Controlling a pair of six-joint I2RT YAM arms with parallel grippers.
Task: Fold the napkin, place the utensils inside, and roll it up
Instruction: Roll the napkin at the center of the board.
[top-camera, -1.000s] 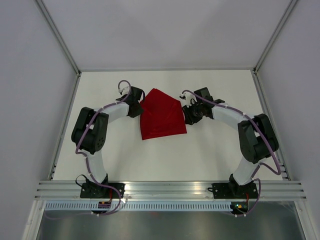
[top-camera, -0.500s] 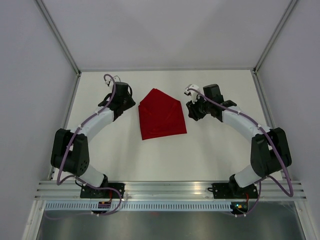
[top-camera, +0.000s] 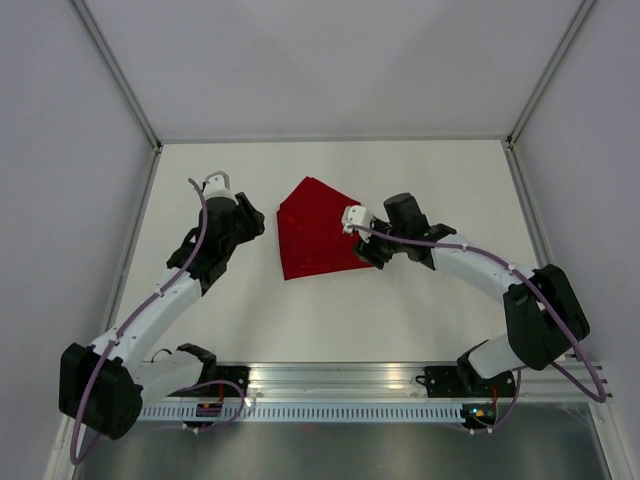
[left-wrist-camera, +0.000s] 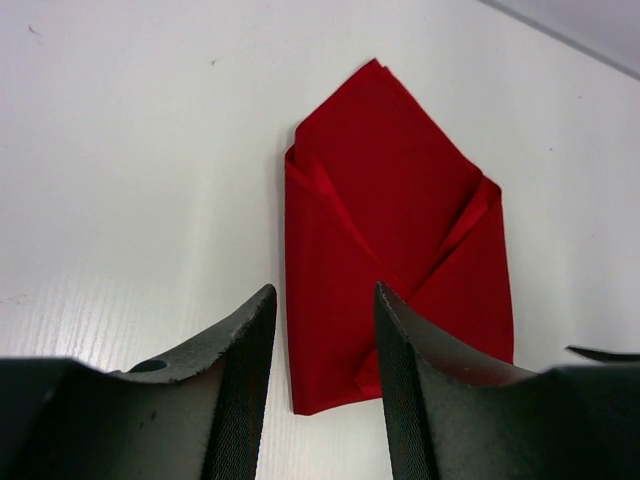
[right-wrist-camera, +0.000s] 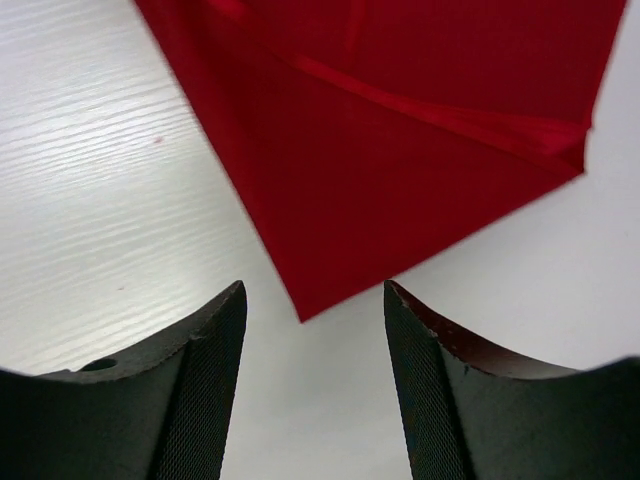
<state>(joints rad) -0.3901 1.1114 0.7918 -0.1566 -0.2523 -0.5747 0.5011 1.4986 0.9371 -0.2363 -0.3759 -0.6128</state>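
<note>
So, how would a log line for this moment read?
napkin: folded, flat on table; left fingers: open, empty, beside napkin; right fingers: open, empty, by napkin's corner; utensils: not visible

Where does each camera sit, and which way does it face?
Top: above and behind, looking down; left arm and right arm flank the napkin.
Left wrist: on the left hand, looking past its fingers at the napkin.
Right wrist: on the right hand, fingers framing the napkin's corner.
All three share the napkin.
</note>
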